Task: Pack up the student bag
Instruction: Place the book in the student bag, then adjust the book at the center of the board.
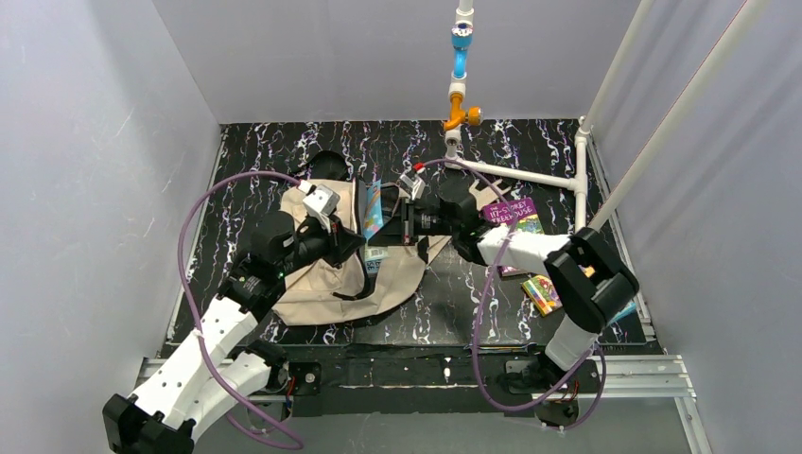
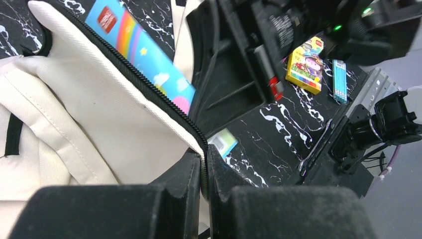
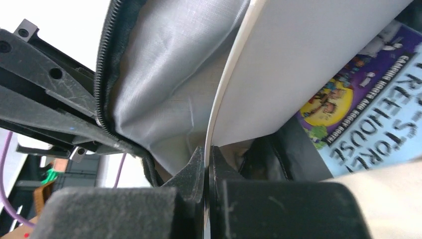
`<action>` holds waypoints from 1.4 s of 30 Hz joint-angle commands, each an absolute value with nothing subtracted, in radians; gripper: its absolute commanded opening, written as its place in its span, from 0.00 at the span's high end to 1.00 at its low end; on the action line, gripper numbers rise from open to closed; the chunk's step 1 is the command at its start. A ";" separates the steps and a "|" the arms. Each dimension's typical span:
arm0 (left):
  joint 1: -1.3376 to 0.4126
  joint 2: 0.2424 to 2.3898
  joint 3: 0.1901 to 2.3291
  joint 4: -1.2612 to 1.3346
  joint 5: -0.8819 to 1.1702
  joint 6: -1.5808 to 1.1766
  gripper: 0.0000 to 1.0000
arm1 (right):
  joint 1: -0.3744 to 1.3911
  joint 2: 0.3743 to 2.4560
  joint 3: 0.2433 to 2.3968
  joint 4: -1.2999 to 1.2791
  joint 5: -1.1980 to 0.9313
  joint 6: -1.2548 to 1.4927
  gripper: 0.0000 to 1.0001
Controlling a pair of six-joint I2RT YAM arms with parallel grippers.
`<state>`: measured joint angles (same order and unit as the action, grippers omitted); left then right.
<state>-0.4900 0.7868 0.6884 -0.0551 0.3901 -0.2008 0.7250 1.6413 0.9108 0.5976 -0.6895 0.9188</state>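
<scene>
The student bag (image 1: 326, 284) lies beige and flat on the dark marbled table, its mouth facing right. My left gripper (image 1: 352, 244) is shut on the bag's black zip edge (image 2: 149, 87) and holds it up; the jaws (image 2: 205, 167) pinch the fabric. A thin blue book with a rainbow cover (image 1: 373, 210) stands on edge in the bag's mouth. My right gripper (image 1: 395, 225) is shut on that book; in the right wrist view its jaws (image 3: 207, 159) clamp the book's white edge (image 3: 224, 99), beside the bag's grey lining (image 3: 169, 84).
A purple "Storey Treehouse" book (image 1: 514, 213) lies right of the bag, under the right arm. A yellow crayon box (image 1: 541, 293) and a blue pencil pack (image 2: 339, 79) lie near the front right. A white pipe frame (image 1: 530, 177) stands at the back right.
</scene>
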 commanded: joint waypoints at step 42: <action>-0.490 0.878 0.740 -0.088 0.447 -0.067 1.00 | 0.190 1.328 0.902 -0.503 0.248 0.400 0.03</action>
<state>-0.4908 0.8848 0.7288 -0.0761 0.4076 -0.0750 0.2771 1.3323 0.8982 -0.3901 -0.0124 0.5007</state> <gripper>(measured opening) 0.033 0.944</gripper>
